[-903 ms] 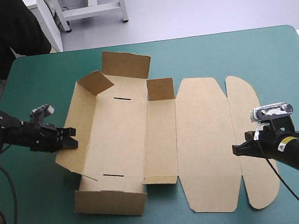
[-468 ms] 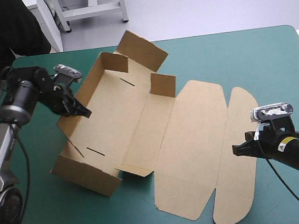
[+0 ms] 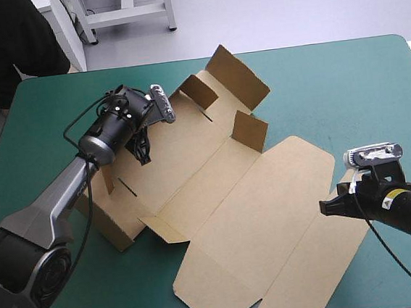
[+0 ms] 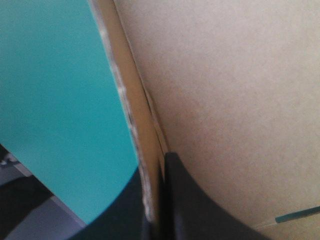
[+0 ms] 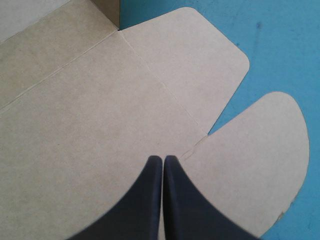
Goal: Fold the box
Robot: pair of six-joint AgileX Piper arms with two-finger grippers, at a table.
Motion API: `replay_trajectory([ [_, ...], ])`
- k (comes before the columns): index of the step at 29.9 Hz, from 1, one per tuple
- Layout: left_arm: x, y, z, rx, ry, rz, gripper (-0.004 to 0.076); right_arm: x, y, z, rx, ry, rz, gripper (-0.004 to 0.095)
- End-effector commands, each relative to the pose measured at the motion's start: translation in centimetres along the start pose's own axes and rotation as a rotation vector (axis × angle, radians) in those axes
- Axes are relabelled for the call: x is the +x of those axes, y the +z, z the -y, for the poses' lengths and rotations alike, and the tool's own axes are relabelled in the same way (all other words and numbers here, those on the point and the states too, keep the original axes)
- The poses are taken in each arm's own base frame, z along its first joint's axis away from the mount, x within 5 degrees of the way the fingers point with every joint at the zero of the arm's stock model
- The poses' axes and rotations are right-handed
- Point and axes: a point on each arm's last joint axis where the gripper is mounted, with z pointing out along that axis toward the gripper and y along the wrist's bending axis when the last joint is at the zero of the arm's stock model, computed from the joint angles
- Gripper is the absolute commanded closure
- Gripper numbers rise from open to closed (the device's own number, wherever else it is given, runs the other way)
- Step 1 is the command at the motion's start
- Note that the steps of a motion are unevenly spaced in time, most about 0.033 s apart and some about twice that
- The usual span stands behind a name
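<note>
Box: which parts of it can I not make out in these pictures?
- High view: the left arm hides where its jaws grip the box wall.
- High view: the right arm covers part of the rounded flap.
- Left wrist view: too close, only one wall edge and a panel show.

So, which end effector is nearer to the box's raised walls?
Left. The left end effector is shut on one wall; the right end effector, shut, is over the flat lid.

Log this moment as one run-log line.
task: fold box | left gripper: shut on box wall | right gripper: shut, over flat lid | box: side walls partly raised, lid flat on teal-green table
</note>
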Motion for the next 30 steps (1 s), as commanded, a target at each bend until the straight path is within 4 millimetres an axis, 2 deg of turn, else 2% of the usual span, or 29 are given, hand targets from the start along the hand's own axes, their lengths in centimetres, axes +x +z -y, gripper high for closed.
replay_trajectory([
  [1, -1.1, -3.3, -0.4, -0.152, 0.091, 0.101, 0.0734, -1.0, -0.8, -0.1, -0.005, 0.007, 0.082, 0.0913],
  [6, -2.8, -4.4, 0.5, -0.231, 0.134, 0.165, 0.0734, -0.9, -0.8, -0.2, -0.016, 0.019, 0.072, 0.0913],
  [12, -3.8, -5.9, 1.6, -0.276, 0.112, 0.225, 0.0734, -0.8, -0.7, -0.2, -0.016, 0.019, 0.061, 0.0913],
  [16, -3.5, -7.4, 2.9, -0.308, 0.076, 0.313, 0.0734, -0.8, -0.7, -0.2, -0.019, 0.022, 0.058, 0.0913],
  [23, -2.1, -8.7, 6.2, -0.507, 0.190, 0.381, 0.0734, -0.8, -0.7, -0.2, -0.019, 0.022, 0.060, 0.0913],
  [30, -1.8, -8.3, 8.0, -0.752, 0.319, 0.425, 0.0734, -0.8, -0.7, -0.3, -0.026, 0.029, 0.059, 0.0913],
])
